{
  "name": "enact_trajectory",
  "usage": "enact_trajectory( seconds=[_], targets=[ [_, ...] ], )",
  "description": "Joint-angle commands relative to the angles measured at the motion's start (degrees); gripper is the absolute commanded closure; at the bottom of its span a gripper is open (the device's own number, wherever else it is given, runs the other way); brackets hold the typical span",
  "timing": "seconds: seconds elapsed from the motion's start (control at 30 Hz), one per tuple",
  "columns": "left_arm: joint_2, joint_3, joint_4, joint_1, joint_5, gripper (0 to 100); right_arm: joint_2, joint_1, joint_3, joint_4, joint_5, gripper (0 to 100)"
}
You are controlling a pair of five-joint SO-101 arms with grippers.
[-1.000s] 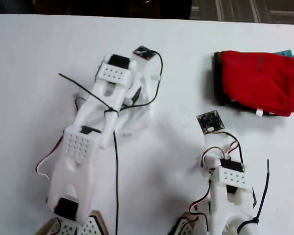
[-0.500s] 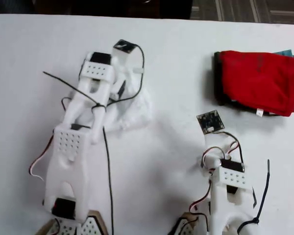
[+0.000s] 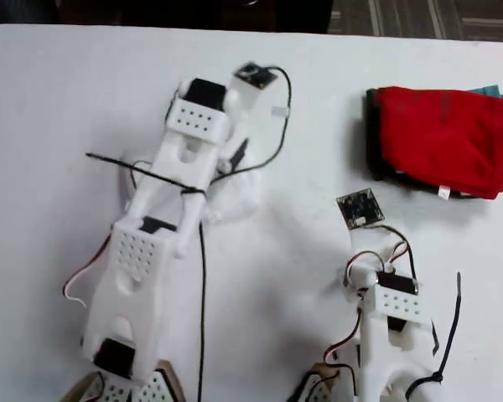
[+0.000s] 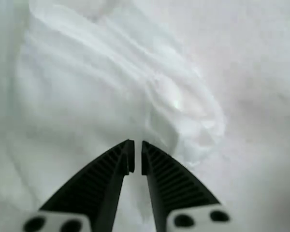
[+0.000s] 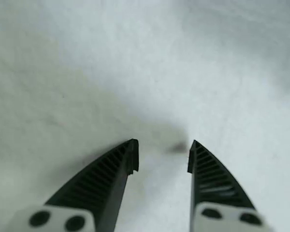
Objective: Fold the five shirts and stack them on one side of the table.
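Robotics workbench — a lab or workshop setting. White table point(image 3: 50, 92), left arm point(image 3: 138, 268) and right arm point(image 3: 394, 306) of printed plastic, exposed wiring point(image 3: 202, 285).

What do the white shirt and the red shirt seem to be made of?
The white shirt: probably thin cloth, matt; it lies in soft wrinkles. The red shirt: seemingly thicker soft fabric, matt; its folded edges look rounded.
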Motion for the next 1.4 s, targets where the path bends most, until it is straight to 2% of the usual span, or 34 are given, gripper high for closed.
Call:
enact_trajectory(
  seconds=[0.0, 0.2, 0.4, 0.57, 0.73, 0.83, 1.0, 1.13, 1.27, 1.37],
  targets=[
    [-3.52, 4.35, 0.62, 1.32, -0.26, 94, -1.27, 0.57, -0.09, -0.84, 0.18, 82.9],
    [-3.52, 10.68, -6.77, 2.46, -0.26, 94, -1.27, 0.57, -0.09, -0.84, 0.18, 82.9],
    [-3.96, 10.59, -6.24, 9.41, -0.18, 94, -1.27, 0.66, -0.09, -0.84, 0.18, 82.9],
    [-4.22, 10.59, -6.33, 11.34, 1.85, 94, -1.27, 0.66, -0.09, -0.84, 0.18, 82.9],
    [-4.22, 5.41, -3.25, 8.88, 1.76, 94, -1.27, 0.66, -0.09, -0.84, 0.18, 82.9],
    [-4.22, -2.42, 0.44, 6.68, 1.76, 94, -1.27, 0.66, -0.09, -0.84, 0.18, 82.9],
    [-3.52, -13.58, 0.79, 2.55, 2.11, 94, -1.27, 0.66, -0.09, -0.84, 0.18, 82.9],
    [-0.62, -13.93, -4.13, -0.26, 2.37, 94, -1.27, 0.66, -0.09, -0.84, 0.18, 82.9],
    [6.68, -14.46, -12.04, -1.93, 8.0, 94, -1.27, 0.66, -0.09, -0.84, 0.18, 82.9],
    [11.87, -14.46, -16.79, -1.32, 9.58, 94, -1.27, 0.66, -0.09, -0.84, 0.18, 82.9]
  ],
)
